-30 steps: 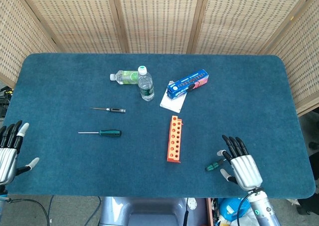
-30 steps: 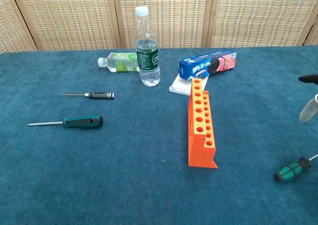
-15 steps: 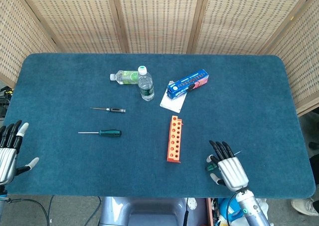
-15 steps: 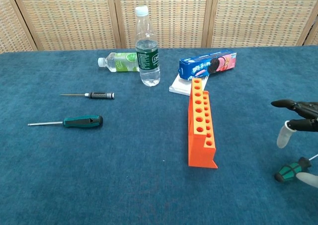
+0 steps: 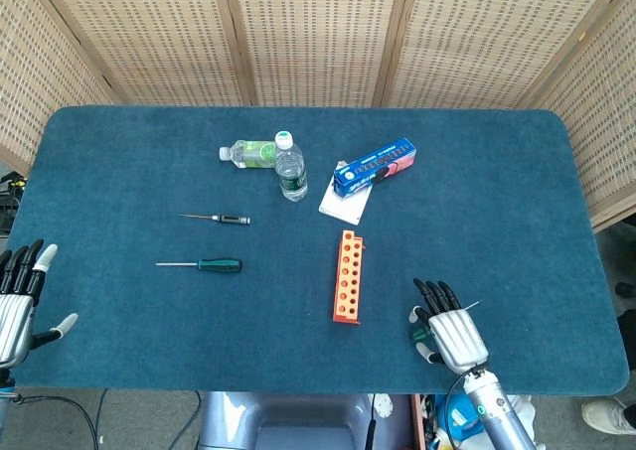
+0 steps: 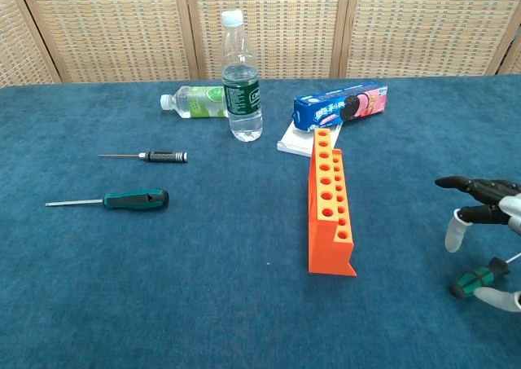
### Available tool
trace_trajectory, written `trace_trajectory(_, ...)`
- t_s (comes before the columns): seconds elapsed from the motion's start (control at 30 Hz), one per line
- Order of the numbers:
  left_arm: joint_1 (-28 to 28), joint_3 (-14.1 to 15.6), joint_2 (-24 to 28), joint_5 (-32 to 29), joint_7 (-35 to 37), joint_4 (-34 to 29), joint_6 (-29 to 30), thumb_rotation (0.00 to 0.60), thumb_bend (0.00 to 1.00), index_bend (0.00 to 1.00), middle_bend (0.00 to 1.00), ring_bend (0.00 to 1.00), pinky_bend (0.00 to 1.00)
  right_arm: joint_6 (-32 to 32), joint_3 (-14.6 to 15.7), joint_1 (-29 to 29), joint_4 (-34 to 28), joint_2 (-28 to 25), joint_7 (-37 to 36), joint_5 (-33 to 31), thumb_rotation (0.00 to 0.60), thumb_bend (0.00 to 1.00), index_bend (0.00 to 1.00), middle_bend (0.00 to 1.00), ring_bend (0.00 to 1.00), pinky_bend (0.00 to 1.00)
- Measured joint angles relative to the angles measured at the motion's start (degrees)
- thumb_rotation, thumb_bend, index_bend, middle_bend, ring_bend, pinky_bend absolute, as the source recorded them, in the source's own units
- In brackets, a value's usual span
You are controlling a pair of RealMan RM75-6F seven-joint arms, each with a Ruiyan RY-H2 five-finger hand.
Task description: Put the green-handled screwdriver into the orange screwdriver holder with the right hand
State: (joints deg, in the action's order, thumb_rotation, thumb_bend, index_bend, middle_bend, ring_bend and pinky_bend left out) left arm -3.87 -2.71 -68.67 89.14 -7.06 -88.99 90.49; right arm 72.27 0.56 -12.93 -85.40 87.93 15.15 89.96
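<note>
Screwdriver, green-handled, flat on cloth right of orange holder, directly beneath right hand; fingers spread above it, gripping nothing; holder holes all vacant.

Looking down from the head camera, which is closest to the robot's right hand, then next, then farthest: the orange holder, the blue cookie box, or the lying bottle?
From the right hand:
1. Orange holder, just to its left.
2. Blue cookie box, farther back.
3. Lying bottle, far back-left.

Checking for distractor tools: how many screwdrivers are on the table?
3. A green-handled screwdriver lies under the right hand; a second green-handled one lies left of the orange holder; a thin black-handled one lies behind it.
</note>
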Motion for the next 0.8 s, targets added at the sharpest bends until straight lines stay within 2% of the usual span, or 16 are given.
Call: trace_trajectory(0.8,-0.1,0.0,-0.2,0.0,-0.5,0.0,-0.1,0.600,0.00,0.00,0.00,0.00,0.00,-3.4,-0.1,-1.4,3.3,0.8,-1.2,-3.6,0.600,0.22,0.44,0.00,0.00,0.00)
